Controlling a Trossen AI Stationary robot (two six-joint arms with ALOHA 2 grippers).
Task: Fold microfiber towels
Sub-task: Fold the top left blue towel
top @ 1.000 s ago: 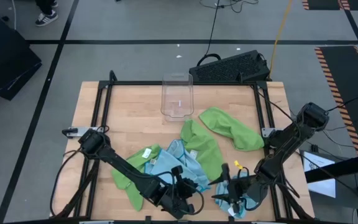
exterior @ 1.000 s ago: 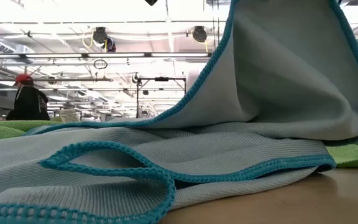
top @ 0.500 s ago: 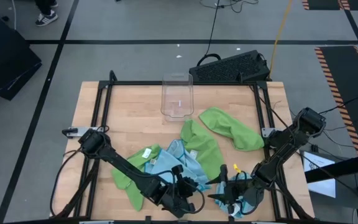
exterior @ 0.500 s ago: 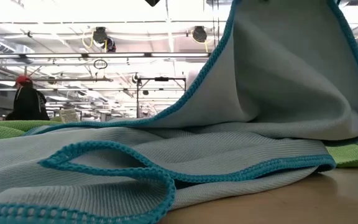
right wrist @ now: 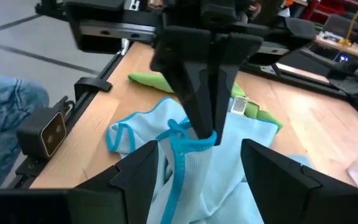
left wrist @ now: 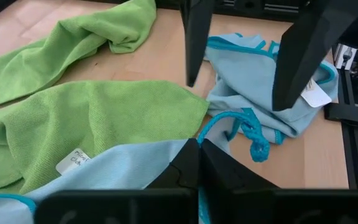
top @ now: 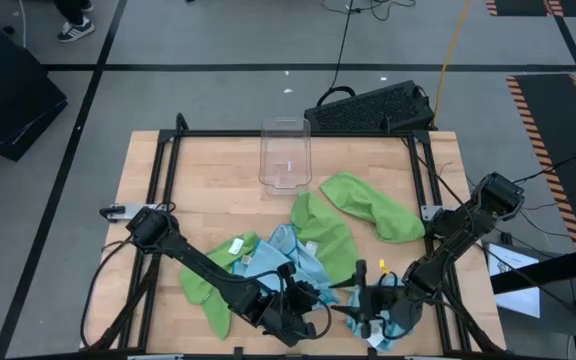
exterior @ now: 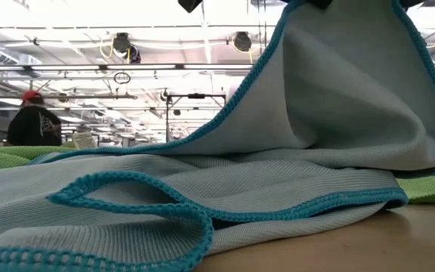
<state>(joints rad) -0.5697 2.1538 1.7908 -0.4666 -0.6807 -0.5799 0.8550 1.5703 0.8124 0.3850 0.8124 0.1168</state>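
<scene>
A light blue towel (top: 283, 262) with teal edging lies among lime green towels (top: 323, 238) near the table's front. One of its corners is lifted, and my left gripper (left wrist: 197, 144) is shut on it. In the low view this towel (exterior: 316, 113) rises to the picture's top. My right gripper (right wrist: 199, 149) faces the left one. It is open, with one finger on either side of the cloth hanging under the held corner, and I see no touch. Below the right gripper lies a second light blue towel (left wrist: 272, 93) with a white tag. My left gripper pinches the light blue towel's teal-edged corner (right wrist: 199, 138) between its two shut fingers, which slant down from the table's left. The corner is raised clear of the table. The cloth hangs slack below it, and the rest (exterior: 202, 181) lies on the table and on the green towels.
A clear plastic bin (top: 285, 155) stands at the table's far middle. More green towels lie at the right (top: 368, 205) and front left (top: 203, 285). A black frame (top: 168, 170) runs along the table's sides. A person (exterior: 32, 121) shows far off in the room.
My right gripper has tipped downward and sunk slightly beside the raised corner, staying open. Dark finger parts now show at the top of the low view. The towel and my left gripper have kept still.
</scene>
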